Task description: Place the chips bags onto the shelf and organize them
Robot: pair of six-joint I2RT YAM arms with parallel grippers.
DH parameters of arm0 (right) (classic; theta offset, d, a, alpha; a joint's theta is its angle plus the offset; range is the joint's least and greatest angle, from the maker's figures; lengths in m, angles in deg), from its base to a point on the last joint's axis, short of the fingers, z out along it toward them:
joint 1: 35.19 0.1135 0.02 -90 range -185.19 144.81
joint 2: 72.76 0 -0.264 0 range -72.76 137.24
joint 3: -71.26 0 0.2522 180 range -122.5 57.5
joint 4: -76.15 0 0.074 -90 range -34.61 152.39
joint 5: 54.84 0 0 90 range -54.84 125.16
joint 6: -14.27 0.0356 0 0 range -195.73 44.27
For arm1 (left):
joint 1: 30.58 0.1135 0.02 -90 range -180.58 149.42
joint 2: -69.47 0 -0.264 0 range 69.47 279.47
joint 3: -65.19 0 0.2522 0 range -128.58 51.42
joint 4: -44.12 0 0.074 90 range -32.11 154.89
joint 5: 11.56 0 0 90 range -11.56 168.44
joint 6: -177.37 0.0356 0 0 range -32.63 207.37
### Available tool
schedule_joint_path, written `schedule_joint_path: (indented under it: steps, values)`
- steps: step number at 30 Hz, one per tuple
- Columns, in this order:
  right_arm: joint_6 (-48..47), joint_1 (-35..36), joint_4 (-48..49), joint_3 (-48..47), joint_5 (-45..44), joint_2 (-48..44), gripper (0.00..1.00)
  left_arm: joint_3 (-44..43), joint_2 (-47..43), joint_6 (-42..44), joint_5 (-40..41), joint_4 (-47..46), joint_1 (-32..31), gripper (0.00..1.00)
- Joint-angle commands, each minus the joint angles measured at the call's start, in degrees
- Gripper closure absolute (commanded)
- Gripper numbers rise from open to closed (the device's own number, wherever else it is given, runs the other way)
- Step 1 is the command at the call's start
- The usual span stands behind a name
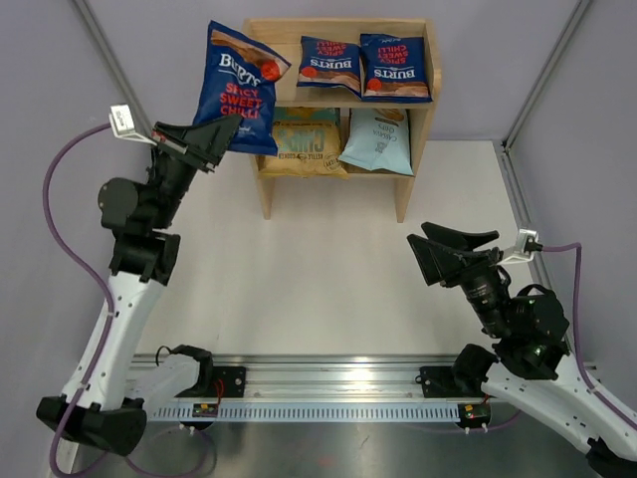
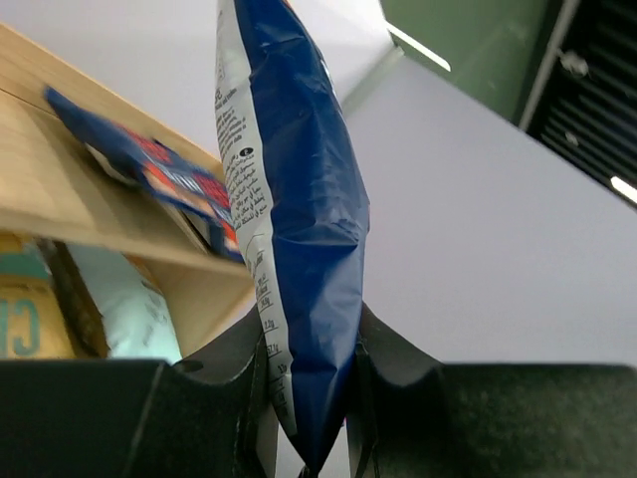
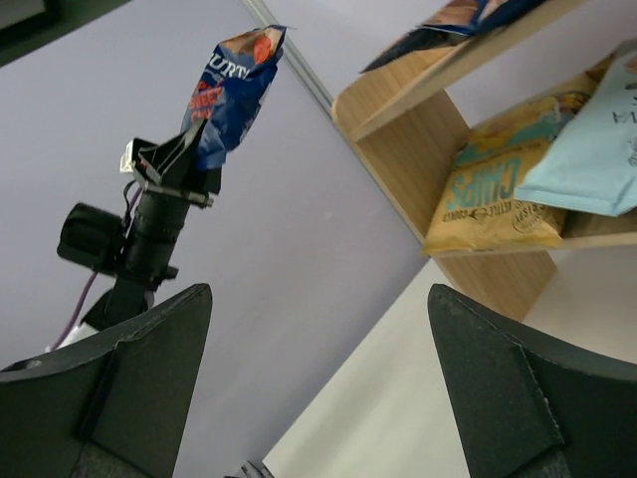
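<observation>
My left gripper (image 1: 221,141) is shut on the bottom edge of a dark blue "Burts" bag (image 1: 237,88) and holds it upright at the left end of the wooden shelf (image 1: 416,110). In the left wrist view the bag (image 2: 299,219) rises from between my jaws. Two more Burts bags (image 1: 329,64) (image 1: 395,67) lie on the top tier. The tan-and-teal bag (image 1: 305,142) and the pale blue bag (image 1: 379,139) lie on the lower tier. My right gripper (image 1: 436,245) is open and empty over the table, right of centre. The held bag also shows in the right wrist view (image 3: 227,95).
White table top (image 1: 328,279) lies in front of the shelf. Grey walls and slanted metal frame posts (image 1: 542,75) close in the back and sides. A metal rail (image 1: 328,383) runs along the near edge between the arm bases.
</observation>
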Motion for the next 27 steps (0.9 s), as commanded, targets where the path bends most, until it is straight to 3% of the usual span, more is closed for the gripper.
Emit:
schedule_joint_path:
  steps: [1,6,15,21,27]
  values:
    - [0.2,0.3,-6.6,-2.6,-3.7,-1.7,0.03,-8.1,9.0,-9.5,-5.2,-1.5,4.8,0.98]
    - [0.2,0.3,-9.7,-2.6,-5.8,-3.0,0.02,-20.4,20.6,-7.7,-1.3,3.2,5.9,0.98]
    - [-2.1,0.3,-13.1,-2.7,-8.2,-5.3,0.01,-36.3,32.9,-6.6,3.7,9.0,6.3,0.98]
    - [-2.4,0.3,-15.1,-2.4,-8.8,-6.6,0.01,-52.1,43.6,-2.6,3.6,21.0,6.3,0.98]
    - [-2.6,0.3,-16.2,-2.4,-10.5,-6.6,0.01,-53.2,44.5,-0.3,8.0,28.7,4.4,1.0]
